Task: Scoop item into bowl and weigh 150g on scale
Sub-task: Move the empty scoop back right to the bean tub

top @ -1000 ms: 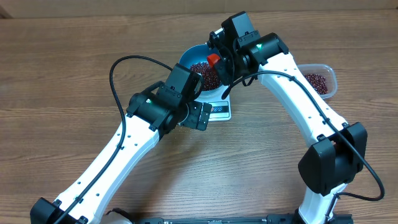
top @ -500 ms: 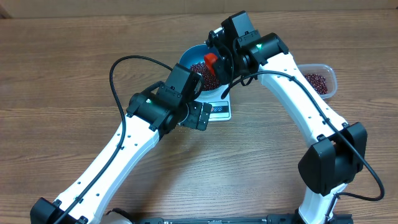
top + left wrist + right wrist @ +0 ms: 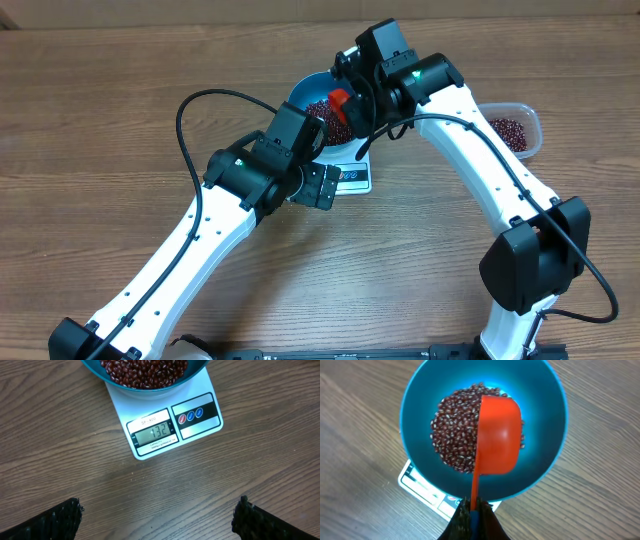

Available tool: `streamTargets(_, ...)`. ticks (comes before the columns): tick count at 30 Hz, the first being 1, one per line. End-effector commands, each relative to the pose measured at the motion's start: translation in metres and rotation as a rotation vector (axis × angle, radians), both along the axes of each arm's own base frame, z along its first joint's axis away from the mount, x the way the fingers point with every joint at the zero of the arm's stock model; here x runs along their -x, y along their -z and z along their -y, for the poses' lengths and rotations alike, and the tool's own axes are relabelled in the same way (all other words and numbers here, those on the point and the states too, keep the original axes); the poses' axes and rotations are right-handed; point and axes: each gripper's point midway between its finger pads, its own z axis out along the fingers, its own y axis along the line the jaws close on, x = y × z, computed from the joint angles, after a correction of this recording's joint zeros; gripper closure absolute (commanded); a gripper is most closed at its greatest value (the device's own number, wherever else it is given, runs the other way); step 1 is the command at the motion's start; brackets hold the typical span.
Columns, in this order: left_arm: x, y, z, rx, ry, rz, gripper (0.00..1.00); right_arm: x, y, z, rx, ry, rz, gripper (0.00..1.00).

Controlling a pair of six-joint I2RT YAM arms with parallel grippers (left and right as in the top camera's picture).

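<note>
While it has nothing to carry, left claw (image 3: 157, 520): fingers stand wide apart and empty, hovering over the bare counter (image 3: 75, 470) just in front of the scale (image 3: 202, 387); judged to be parked there so its camera gives you the display (image 3: 155, 431).
Scale: flat on the counter, front edge toward the left arm, with the bowl (image 3: 540, 390) on its platform.
Display: appears to read 132, short of the 150 g you want; a further small addition is judged necessary.
Bowl: upright and centred on the scale, overhanging the platform, so all that drops in is weighed.
Beans (image 3: 452, 435): heaped in the bottom of the bowl, well below the rim.
Scoop (image 3: 497, 442): held over the heap inside the rim, handle running back to the right claw (image 3: 472, 520); no beans show on the face toward the camera. Whether it touches the heap cannot be told.
Right claw: fingers pressed together on the end of the scoop's thin handle, which keeps the claw clear of the beans.
Tub (image 3: 512, 130): on the counter, well to the right of the scale, holding more beans; your source for the top-up.
Risk: the shortfall is small, so a full load from the tub could overshoot; take a part scoop.
</note>
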Motion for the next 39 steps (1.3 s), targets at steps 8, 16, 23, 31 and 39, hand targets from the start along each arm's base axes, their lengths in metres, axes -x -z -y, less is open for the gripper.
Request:
streamTargets(8,0.0,-0.001,-0.002,-0.011,0.008,0.011,0.01,0.003,-0.037,-0.009,-0.132,-0.026,0.023,0.96)
streamTargets(16,0.0,-0.001,-0.002,-0.011,0.008,0.011,0.01,-0.011,-0.083,0.055,-0.149,0.224,0.109,0.96)
streamTargets(23,0.0,-0.001,-0.002,-0.011,0.008,0.011,0.01,-0.005,-0.092,0.18,-0.001,0.532,0.101,0.97)
streamTargets(31,0.0,-0.001,-0.002,-0.011,0.008,0.011,0.01,0.023,-0.045,0.269,0.203,0.739,-0.038,0.96)
streamTargets(39,0.0,-0.001,-0.002,-0.011,0.008,0.011,0.0,0.032,0.018,0.281,0.262,0.754,-0.17,0.96)
